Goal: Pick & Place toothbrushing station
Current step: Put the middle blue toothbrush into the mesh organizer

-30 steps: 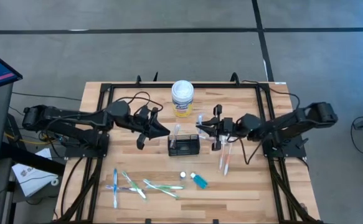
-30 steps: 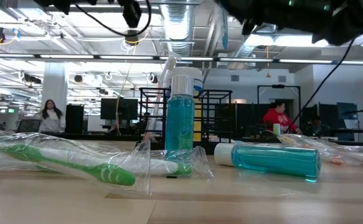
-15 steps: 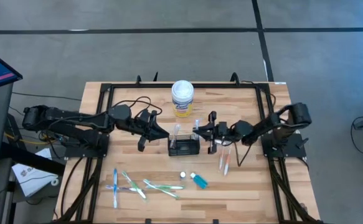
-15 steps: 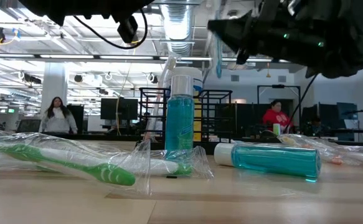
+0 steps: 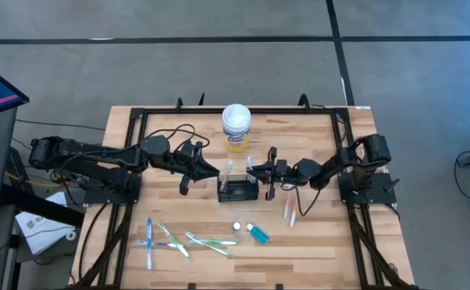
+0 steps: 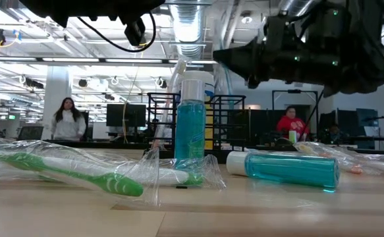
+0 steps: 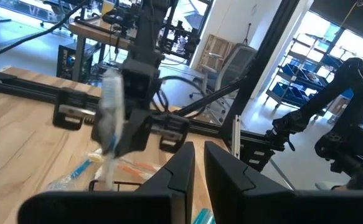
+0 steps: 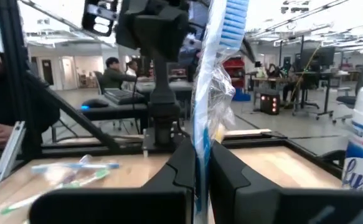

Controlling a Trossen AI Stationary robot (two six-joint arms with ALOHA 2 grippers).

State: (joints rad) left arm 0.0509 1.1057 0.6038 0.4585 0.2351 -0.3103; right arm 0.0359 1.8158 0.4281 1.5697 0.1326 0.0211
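caddy (image 5: 238,190) sits mid-table, just near of the canister (image 5: 236,127) | right gripper (image 5: 256,169) clamped on a wrapped blue toothbrush (image 8: 207,81), over the caddy's right edge | left gripper (image 5: 210,170) pinched closed, empty, just left of the caddy

Two dark jointed arms, matte black housings, left arm (image 5: 97,153) with looping black cables along its links, right arm (image 5: 355,161) on a black base plate, blocky wrist with small green lights, paired flat black fingers (image 8: 221,171).
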